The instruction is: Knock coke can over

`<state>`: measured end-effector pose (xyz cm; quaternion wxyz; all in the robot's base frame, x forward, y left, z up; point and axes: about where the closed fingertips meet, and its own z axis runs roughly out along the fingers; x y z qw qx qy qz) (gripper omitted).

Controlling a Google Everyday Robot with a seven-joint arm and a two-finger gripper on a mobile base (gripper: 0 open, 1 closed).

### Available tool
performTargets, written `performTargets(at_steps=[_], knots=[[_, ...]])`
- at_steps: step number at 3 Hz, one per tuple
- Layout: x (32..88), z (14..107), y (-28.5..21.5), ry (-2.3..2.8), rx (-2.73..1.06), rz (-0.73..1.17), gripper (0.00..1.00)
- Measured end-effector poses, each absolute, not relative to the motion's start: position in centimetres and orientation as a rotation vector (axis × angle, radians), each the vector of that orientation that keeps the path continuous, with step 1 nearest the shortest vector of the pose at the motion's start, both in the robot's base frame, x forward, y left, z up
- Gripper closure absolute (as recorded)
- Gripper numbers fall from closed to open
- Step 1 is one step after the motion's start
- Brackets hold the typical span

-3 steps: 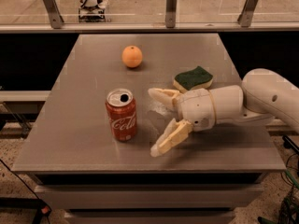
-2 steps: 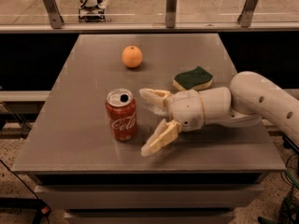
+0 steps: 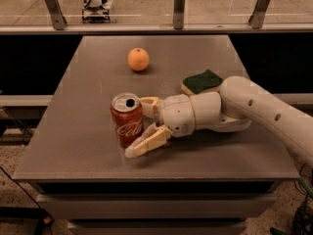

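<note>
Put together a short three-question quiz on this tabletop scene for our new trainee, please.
1. True or false: the coke can is lying on its side.
2. Which thing sits nearest the far edge of the table? A: the orange. B: the green sponge. C: the coke can.
3. Fill in: the gripper, fingers spread open, is low over the table, right beside the ____, on its right in the camera view.

Key: 1 false, it stands upright; 2 A; 3 coke can.
</note>
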<state>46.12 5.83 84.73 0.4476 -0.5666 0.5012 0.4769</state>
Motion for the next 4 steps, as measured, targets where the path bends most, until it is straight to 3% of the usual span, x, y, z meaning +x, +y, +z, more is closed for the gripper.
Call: performTargets(at_steps=[3,4], knots=[[45.7,86.9,4.1,1.326,-1.460,1.089,0.88],[46.7,88.5,3.3,1.404,-1.550,0.955,1.00]])
